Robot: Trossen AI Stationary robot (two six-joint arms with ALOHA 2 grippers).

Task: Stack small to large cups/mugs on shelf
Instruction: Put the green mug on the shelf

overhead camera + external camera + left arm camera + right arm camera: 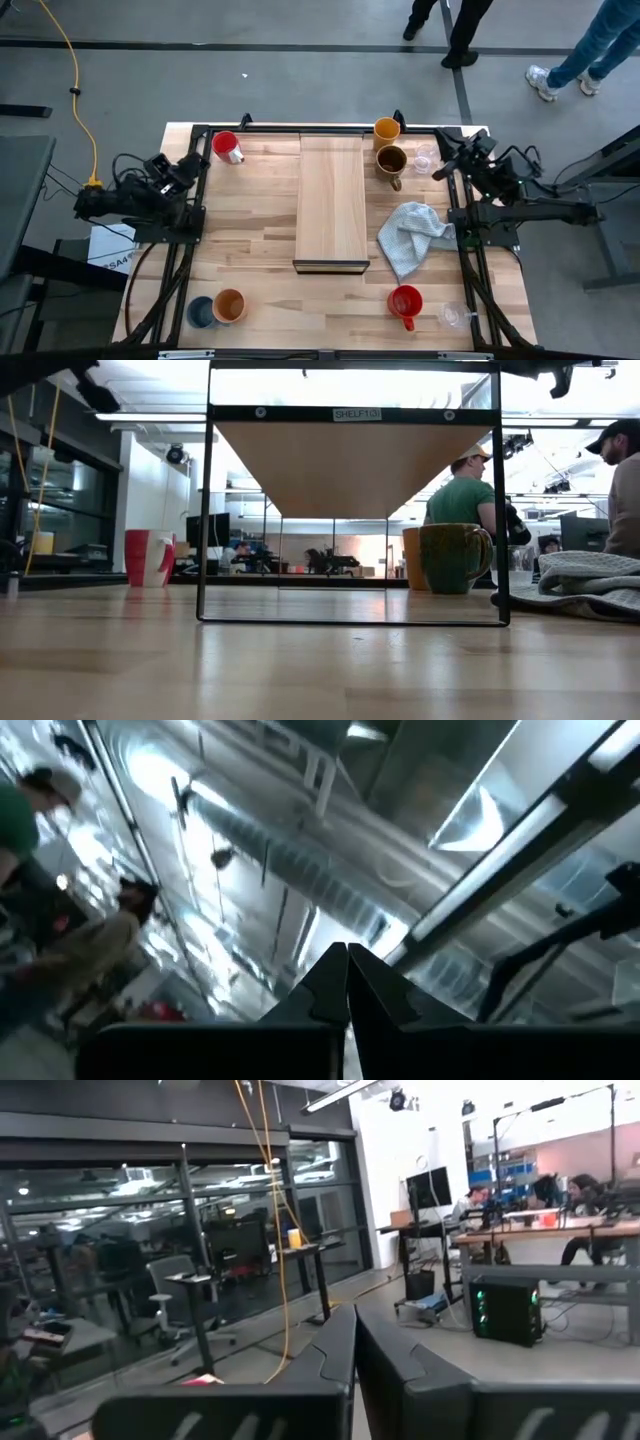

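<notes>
Bare shelf point(332, 200) mid-tabletop, cups scattered around it.
We see a red mug point(226, 146) far left; orange point(387, 130), olive point(391, 161) and glass point(425, 158) cups far right; blue point(200, 312) and orange point(230, 306) near left; red point(405, 303) and glass point(452, 316) near right. Cloth point(412, 236) beside shelf. Left claw point(346, 982) and right claw point(354, 1342) clenched, empty, moving above the sides.

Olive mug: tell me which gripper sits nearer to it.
Right. The right gripper is moving, shut, above the table's right edge, just beyond the olive mug. The left gripper is shut at the far left edge, across the shelf from it.
</notes>
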